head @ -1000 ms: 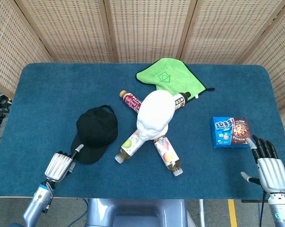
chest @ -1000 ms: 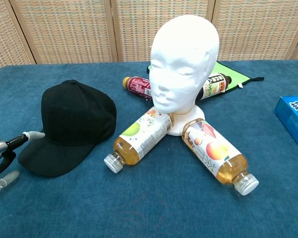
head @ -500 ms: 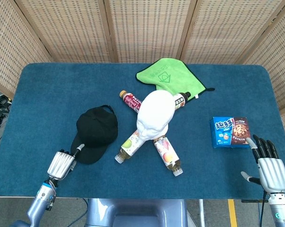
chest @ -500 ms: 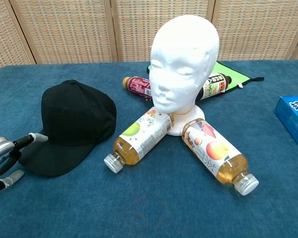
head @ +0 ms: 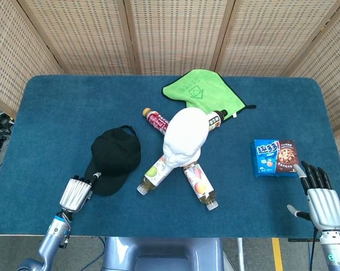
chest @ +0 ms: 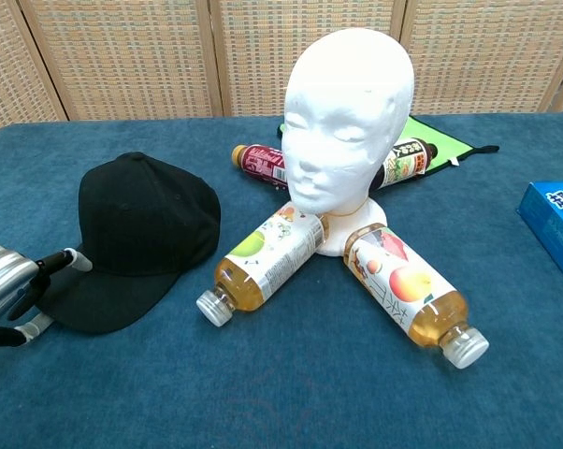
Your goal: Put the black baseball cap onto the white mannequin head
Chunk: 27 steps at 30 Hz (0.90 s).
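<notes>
The black baseball cap (head: 114, 158) (chest: 141, 234) lies on the blue table, left of centre, brim toward the front. The white mannequin head (head: 184, 138) (chest: 348, 126) stands upright in the middle, bare. My left hand (head: 78, 192) (chest: 15, 290) is at the cap's brim, its fingertips (chest: 69, 260) touching or just over the brim's left edge; a firm hold does not show. My right hand (head: 321, 197) is held above the table's front right corner, fingers apart, holding nothing.
Three bottles lie around the mannequin's base: a green-label one (chest: 260, 262), a peach-label one (chest: 410, 296) and a red one (chest: 260, 165). A dark bottle (chest: 401, 163) and green cloth (head: 199, 92) lie behind. A blue cookie box (head: 274, 157) sits at right.
My left hand has moved forward and to the right, up to the cap's brim. The cap has shifted slightly. The right hand has not moved.
</notes>
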Available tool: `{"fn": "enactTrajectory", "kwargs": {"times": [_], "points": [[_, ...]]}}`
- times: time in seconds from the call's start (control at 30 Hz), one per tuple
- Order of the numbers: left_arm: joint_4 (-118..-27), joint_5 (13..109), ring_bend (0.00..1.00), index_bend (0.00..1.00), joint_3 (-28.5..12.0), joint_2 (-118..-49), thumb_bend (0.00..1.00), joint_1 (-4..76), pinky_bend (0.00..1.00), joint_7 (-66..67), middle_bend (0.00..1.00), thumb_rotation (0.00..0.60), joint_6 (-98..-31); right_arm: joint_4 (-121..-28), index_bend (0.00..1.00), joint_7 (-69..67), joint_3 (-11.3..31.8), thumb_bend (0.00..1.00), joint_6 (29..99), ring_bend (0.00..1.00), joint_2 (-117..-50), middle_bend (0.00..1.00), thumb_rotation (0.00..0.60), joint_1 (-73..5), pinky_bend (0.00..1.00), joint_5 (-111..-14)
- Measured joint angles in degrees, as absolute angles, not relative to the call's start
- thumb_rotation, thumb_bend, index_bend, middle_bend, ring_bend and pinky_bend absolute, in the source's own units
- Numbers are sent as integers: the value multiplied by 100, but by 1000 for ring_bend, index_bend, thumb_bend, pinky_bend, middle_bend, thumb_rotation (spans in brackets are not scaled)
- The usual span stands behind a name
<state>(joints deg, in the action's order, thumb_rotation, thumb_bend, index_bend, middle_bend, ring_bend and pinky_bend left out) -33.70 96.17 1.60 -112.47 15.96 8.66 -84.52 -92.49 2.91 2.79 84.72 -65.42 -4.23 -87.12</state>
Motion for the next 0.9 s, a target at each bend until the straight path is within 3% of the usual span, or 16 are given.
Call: {"fn": "enactTrajectory", "kwargs": {"times": [0.23,0.53,0.9], "points": [[-2703,9624,798,356,133,-11585,396,1662,711,629,835,600,-8609,-9236,14,294,281,35,8472,0,-6550,0,600,-424,0,-8709],[-1993,9637,817,497,166,-11932,366,1720,719,423,848,600,-8776,-9222,17,291,283,36,8495,0,-6563,0,600,-423,0,-8732],[-1488,9591,850,801,207,-12151,420,1800,726,327,861,600,-8907,-9208,30,287,282,35,8515,0,-6578,0,600,-420,0,-8752]]}}
